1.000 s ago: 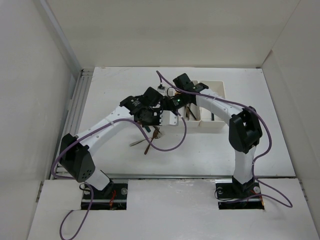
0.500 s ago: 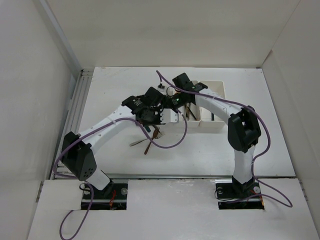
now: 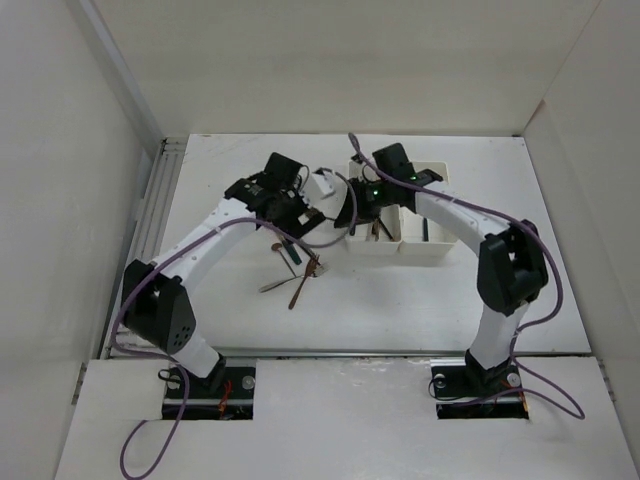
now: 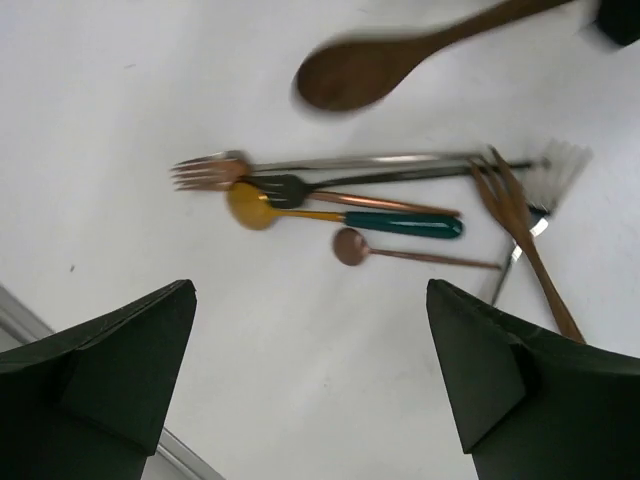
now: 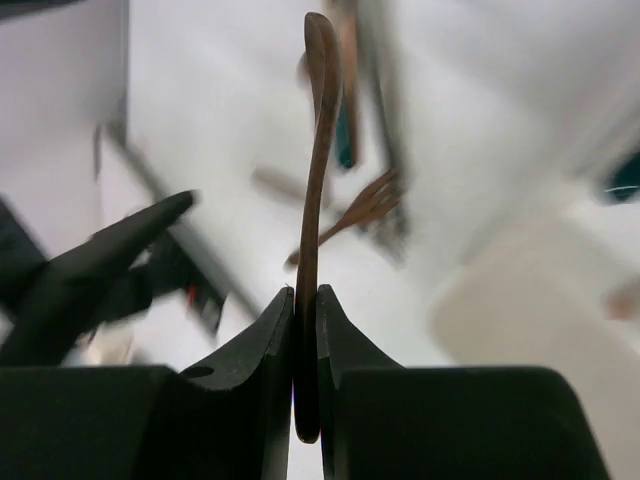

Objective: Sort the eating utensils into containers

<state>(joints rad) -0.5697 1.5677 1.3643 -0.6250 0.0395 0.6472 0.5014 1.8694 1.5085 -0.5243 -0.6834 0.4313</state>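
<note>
The left end effector point(image 4: 310, 290) had just sprung wide open, empty. The right end effector point(image 5: 305, 295) had clamped shut on the wooden spoon point(image 5: 318, 150), which jutted ahead of its tips. This looked like a handover, with the containers point(image 3: 425, 247) just beside it.

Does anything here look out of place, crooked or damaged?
Nothing looks damaged. Several utensils lie in a crossed heap on the table, outside the bins. The right gripper holds a wooden spoon edge-on.
</note>
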